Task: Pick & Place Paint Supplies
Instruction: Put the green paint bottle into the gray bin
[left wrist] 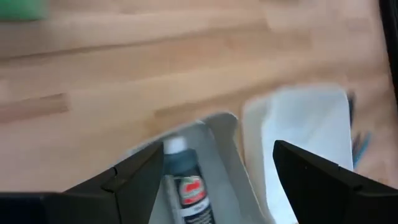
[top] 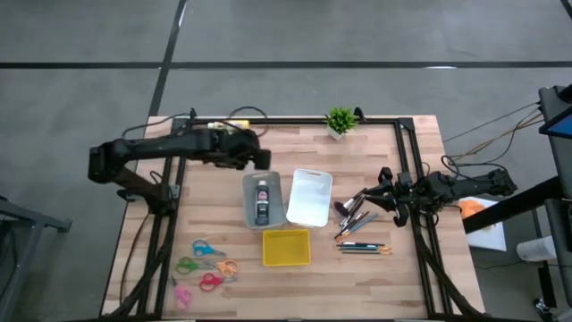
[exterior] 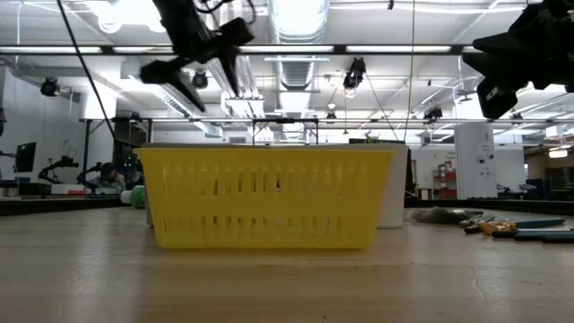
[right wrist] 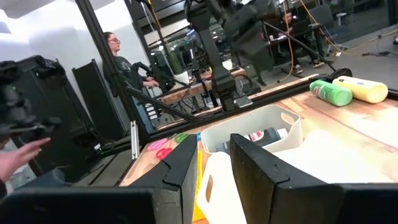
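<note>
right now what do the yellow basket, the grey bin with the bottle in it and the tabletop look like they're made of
Yellow basket: looks like moulded plastic, matte, its walls pierced by rows of slots.
Grey bin: probably plastic too, thin smooth pale walls with rounded corners.
Tabletop: wood, apparently butcher block, light strips joined side by side with visible grain and a low sheen.

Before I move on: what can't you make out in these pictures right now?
- Green bottle: hidden under the left gripper in the high view.
- Grey bin's contents: low view blocked by the yellow basket.
- Brushes and pencils: too small to count in the high view.
- Dark bottle's label: blurred in the left wrist view.
</note>
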`<state>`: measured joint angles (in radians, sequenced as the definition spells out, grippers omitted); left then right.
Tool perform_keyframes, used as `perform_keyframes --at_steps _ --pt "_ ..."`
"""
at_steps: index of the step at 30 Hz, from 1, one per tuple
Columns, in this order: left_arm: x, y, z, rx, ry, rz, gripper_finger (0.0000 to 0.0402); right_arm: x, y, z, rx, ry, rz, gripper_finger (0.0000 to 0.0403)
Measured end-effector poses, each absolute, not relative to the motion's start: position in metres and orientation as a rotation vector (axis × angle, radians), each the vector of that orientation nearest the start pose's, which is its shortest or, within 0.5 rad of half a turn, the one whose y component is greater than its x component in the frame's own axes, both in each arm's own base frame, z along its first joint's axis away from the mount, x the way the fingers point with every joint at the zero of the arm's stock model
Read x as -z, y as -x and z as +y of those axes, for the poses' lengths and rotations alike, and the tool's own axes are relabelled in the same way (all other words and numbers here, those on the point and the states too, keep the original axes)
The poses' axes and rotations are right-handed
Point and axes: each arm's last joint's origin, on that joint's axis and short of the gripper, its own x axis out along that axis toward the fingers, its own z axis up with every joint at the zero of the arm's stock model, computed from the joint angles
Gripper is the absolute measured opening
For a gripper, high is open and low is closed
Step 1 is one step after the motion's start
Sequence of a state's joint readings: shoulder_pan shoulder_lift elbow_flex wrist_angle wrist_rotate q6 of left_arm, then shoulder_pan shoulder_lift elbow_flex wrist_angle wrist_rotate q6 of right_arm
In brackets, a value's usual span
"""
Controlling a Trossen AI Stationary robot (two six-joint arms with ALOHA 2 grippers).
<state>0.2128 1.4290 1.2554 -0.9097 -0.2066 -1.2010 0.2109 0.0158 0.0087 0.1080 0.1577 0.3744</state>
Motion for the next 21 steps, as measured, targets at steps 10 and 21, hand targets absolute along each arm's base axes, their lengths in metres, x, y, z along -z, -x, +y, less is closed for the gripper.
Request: perform_keyframes --at_steps 10,21 --pt "-0.294 -0.224 0.057 -1.707 1.707 0.322 0.0306 -0.176 -0.096 0.016 -0.071 -0.393 -0.088 0.0093" --pt "-0.269 -0.208 0.087 -1.867 1.551 0.218 0.0306 -0.176 -0.096 0.016 -0.072 -0.393 -0.088 0.0093"
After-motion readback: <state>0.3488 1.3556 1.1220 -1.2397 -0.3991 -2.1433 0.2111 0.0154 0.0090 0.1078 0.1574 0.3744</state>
